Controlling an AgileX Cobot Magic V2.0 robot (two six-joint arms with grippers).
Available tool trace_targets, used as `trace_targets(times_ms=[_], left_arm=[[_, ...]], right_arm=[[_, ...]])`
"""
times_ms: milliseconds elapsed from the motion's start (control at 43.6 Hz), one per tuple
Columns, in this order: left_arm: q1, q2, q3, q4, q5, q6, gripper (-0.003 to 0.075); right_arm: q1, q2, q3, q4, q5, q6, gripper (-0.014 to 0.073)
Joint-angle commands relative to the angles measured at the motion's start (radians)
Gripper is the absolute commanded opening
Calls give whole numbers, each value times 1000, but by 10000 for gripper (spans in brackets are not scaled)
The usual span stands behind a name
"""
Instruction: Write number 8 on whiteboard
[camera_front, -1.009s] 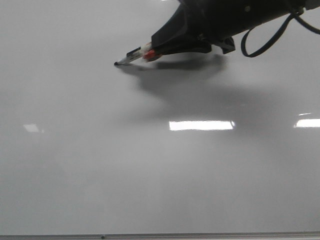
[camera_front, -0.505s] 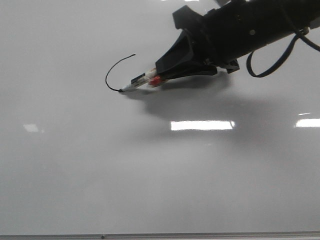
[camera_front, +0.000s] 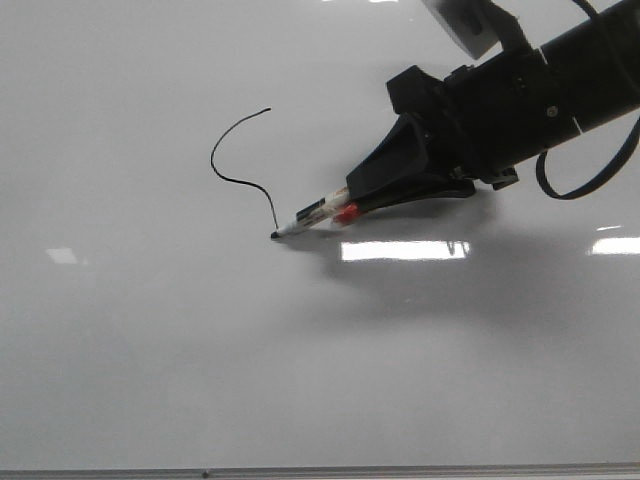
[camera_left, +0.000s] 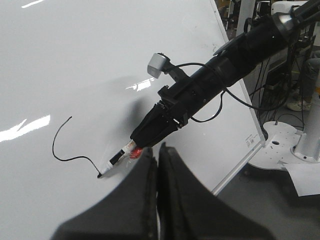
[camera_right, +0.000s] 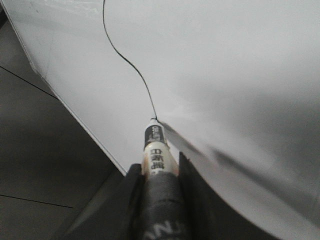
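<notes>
Ink now runs as an S-curve, the first half of the number 8 (camera_front: 243, 165), left of centre on the whiteboard (camera_front: 150, 350). Half a second ago only the upper arc existed. Behind the marker (camera_front: 310, 213), the right gripper (camera_front: 345, 207) stays clamped on it; the left gripper (camera_left: 156, 160) is closed, empty.

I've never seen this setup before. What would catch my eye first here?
The black right gripper reaching in from the right, clamped on a white marker pen with a red band whose tip touches the glossy pale grey-white whiteboard. From that tip a thin black S-shaped stroke runs up and left, an unfinished figure. The left gripper hangs shut nearby.
</notes>
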Motion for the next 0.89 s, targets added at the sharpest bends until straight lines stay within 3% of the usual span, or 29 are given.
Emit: trace_targets(times_ms=[0, 344, 872], left_arm=[[0, 5, -27, -16, -75, -10, -20], [0, 5, -27, -16, -75, -10, -20], [0, 5, -27, -16, -75, -10, -21]], right_arm=[[27, -19, -28, 58, -43, -24, -67], [151, 49, -121, 146, -50, -24, -67], [96, 0, -143, 166, -38, -24, -67]])
